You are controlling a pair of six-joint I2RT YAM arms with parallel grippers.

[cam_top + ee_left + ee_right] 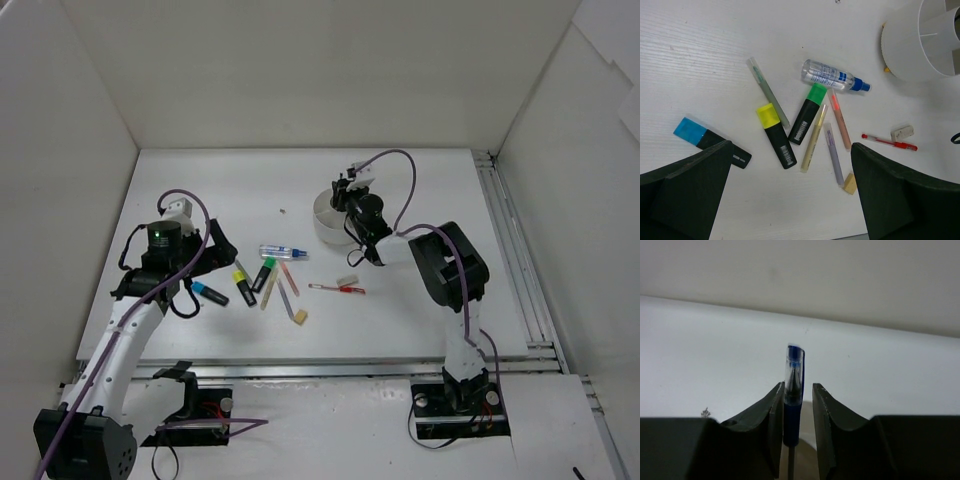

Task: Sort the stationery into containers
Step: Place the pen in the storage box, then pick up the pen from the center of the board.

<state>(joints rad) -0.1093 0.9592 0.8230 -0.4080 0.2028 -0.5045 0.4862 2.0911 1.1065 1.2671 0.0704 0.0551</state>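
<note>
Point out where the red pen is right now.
In the left wrist view, the red pen lies flat at the right, beside the pale eraser and nearer the arms' bases than the tub.

White tub [910, 50], white fine-lined table [700, 45]. Three black highlighters with white barcode print: green-capped highlighter [816, 94], yellow-capped highlighter [768, 115] left of it, blue-capped highlighter [690, 131] farther left. Above the green-capped one, a clear tube [827, 75] with blue print and a blue cap. To its right: peach pen [840, 122], pale yellow pen [813, 137], lilac pen [833, 154], red pen [890, 143], beige eraser [850, 183]. The right wrist view shows a blue pen [792, 390] with a clear cap.
</note>
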